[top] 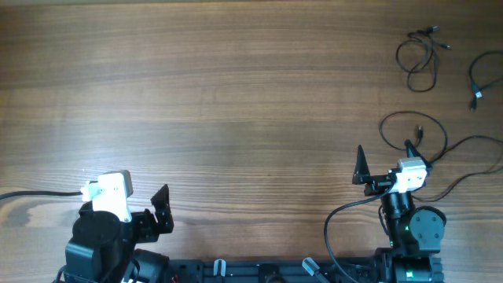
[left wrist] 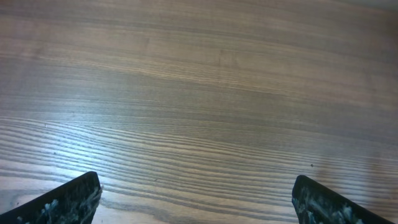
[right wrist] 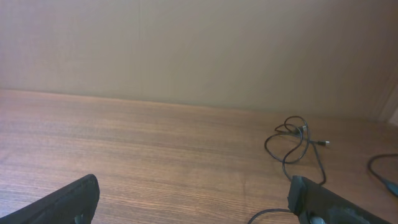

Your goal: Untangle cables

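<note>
Left end effector (left wrist: 196, 198) and right end effector (right wrist: 193, 194) both gape empty, cables (right wrist: 292, 129) untouched.

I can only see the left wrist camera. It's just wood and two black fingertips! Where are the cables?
Observer: Overhead, a looped cable lies near the far right corner of the table.
Operator: Is the other arm holding it?
Observer: No. The right gripper hangs open and empty, short of that cable, not touching it.
Operator: Any more?
Observer: Yes, a second cable lies at the right edge, apart from the first.
</note>
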You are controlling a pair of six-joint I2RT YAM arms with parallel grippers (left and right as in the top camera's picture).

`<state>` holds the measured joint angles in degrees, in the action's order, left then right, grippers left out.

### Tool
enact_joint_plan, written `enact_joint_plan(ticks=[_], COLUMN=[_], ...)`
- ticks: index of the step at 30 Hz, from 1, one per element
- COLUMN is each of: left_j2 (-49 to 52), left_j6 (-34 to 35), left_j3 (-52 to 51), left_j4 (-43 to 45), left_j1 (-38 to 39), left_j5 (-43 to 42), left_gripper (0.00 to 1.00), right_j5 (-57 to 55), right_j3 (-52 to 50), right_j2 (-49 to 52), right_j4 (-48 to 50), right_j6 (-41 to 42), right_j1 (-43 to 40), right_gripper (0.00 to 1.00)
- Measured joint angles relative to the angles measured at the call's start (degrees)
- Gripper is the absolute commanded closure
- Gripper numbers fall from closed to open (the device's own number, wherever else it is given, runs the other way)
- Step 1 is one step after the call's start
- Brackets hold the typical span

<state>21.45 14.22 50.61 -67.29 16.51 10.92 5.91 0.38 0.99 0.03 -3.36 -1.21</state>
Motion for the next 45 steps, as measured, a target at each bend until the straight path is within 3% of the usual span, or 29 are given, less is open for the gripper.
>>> enact_joint_plan(ticks=[7, 12, 14, 16, 18, 30, 35, 41, 45], left_j2=[0.0, -0.3, -5.0, -15.7, -20.2, -21.0, -20.9, -20.9, -20.9], left_j6=[0.0, 0.0, 0.0, 0.0, 0.0, 0.0, 0.0, 0.0, 0.0], left_j3=[0.0, 0.0, -0.2, -3.3, -5.2, -39.6, -46.2, -46.6, -48.1], left_j4=[0.0, 0.0, 0.2, 4.8, 6.9, 48.4, 54.6, 56.4, 63.3], left_j1=[-0.9, -10.6, -11.8, -13.5, -14.8, -11.0, -11.0, -11.0, -11.0], left_j5=[-0.1, 0.2, 0.2, -1.2, -2.6, -9.8, -12.6, -13.0, -13.4], left_gripper=[0.0, 0.0, 0.0, 0.0, 0.0, 0.0, 0.0, 0.0, 0.0], right_j5=[0.0, 0.0, 0.0, 0.0, 0.0, 0.0, 0.0, 0.0, 0.0], right_j3=[0.0, 0.0, 0.0, 0.0, 0.0, 0.0, 0.0, 0.0, 0.0], right_j2=[0.0, 0.0, 0.0, 0.0, 0.0, -0.1, -0.1, -0.1, -0.1], right_j4=[0.0, 0.0, 0.0, 0.1, 0.0, 0.0, 0.0, 0.0, 0.0], right_j6=[0.0, 0.0, 0.0, 0.0, 0.0, 0.0, 0.0, 0.0, 0.0], right_j1=[0.0, 0.0, 0.0, 0.0, 0.0, 0.0, 0.0, 0.0, 0.0], right_gripper=[0.0, 0.0, 0.0, 0.0, 0.0, 0.0, 0.0, 0.0, 0.0])
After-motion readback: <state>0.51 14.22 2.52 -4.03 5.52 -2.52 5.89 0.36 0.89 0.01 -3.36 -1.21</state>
